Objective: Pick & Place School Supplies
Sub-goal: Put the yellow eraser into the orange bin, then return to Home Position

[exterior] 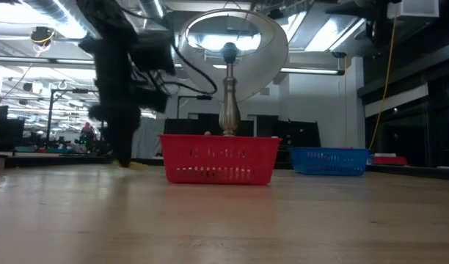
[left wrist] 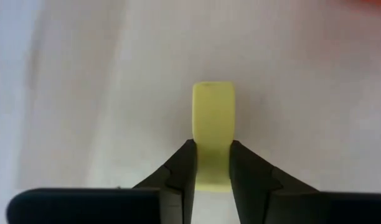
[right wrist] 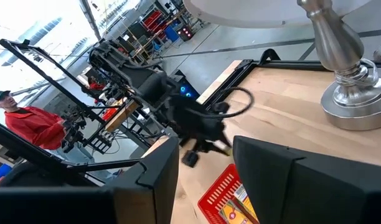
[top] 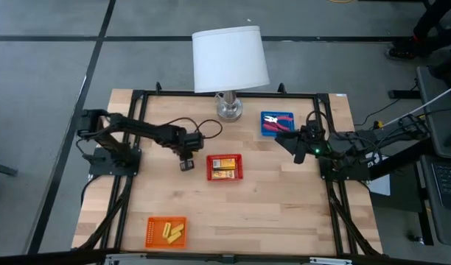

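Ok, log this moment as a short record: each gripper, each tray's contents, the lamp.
left gripper: shut on a pale yellow block, just left of the red tray, low over the table
right gripper: open, empty, beside the blue tray
red tray: yellowish pieces inside
blue tray: pink-handled tools
orange tray: yellow blocks, near front left edge
lamp: upright at the back, between the arms

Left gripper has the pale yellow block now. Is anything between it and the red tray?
Nothing visible. The left gripper, shut on the pale yellow block, sits just left of the red tray, with only bare wooden table between them. The lamp stands farther back, off that path.
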You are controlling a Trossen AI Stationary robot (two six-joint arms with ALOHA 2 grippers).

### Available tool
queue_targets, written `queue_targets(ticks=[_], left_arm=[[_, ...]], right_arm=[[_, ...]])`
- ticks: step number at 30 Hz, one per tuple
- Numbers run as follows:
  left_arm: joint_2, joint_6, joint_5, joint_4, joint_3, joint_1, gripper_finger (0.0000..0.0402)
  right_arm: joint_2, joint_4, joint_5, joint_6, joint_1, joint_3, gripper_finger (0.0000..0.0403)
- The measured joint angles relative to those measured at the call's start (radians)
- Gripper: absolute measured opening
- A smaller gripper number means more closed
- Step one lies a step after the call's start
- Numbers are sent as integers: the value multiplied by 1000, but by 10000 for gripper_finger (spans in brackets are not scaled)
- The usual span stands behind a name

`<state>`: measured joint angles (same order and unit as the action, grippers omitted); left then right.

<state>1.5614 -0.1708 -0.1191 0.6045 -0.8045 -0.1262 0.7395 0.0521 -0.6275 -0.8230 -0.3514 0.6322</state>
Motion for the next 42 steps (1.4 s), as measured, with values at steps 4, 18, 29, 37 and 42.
queue_targets(ticks=[4,18,29,37,42], left_arm=[[-109,-106,91,56,31,70,74],[-427,-791,194,-63,50,677,70],[-250,-1029,78,-351,49,990,72],[-156,-954,56,-307,48,979,156],[-152,-891,6,-307,48,978,209]], right_arm=[[0,-1,-23,12,-22,0,155],[0,-15,-65,38,-52,0,155],[0,-15,-91,31,-52,0,155],[0,-16,-91,-5,-52,0,155],[0,-18,-91,-17,-52,0,155]])
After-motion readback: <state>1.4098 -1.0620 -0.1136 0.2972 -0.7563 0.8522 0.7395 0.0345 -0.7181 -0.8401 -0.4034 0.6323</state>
